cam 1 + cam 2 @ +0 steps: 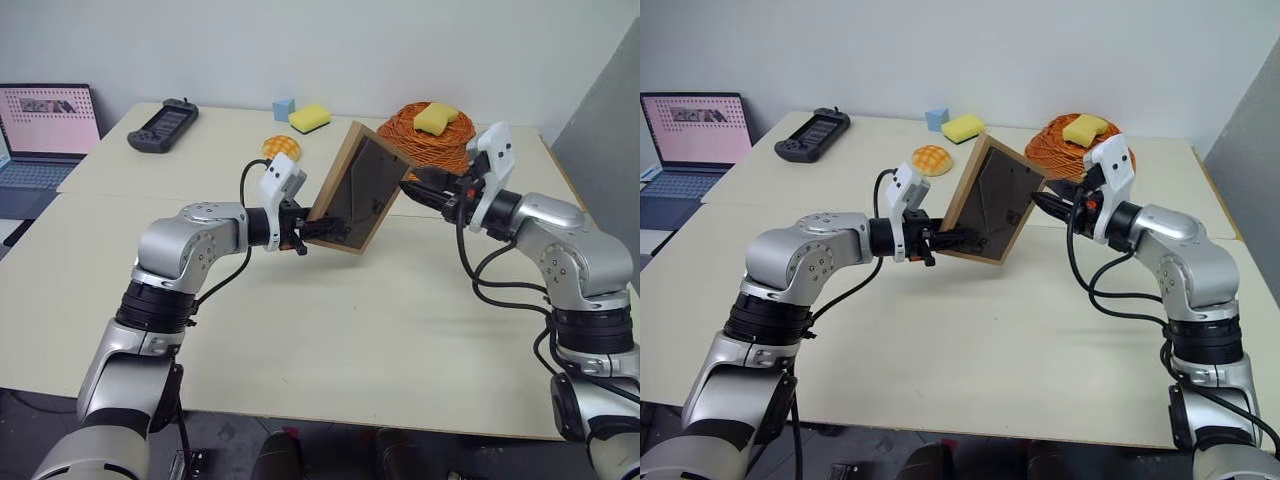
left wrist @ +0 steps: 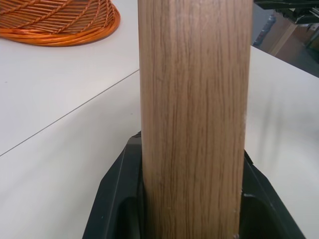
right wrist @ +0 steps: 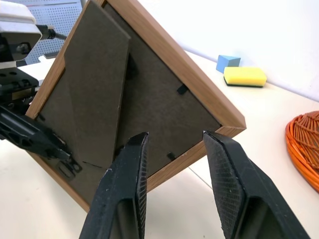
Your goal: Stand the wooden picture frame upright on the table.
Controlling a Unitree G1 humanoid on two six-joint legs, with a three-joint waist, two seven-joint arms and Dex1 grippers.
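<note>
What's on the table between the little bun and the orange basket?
In the left eye view, the wooden picture frame, held tilted above the table by the left gripper, shows between the bun and the basket.

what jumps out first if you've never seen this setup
The wooden picture frame, held tilted above the middle of the table with its grey back showing, the left gripper clamped on its lower edge. The right gripper faces its back, jaws apart. Behind sits an orange woven basket topped by a yellow sponge.
</note>
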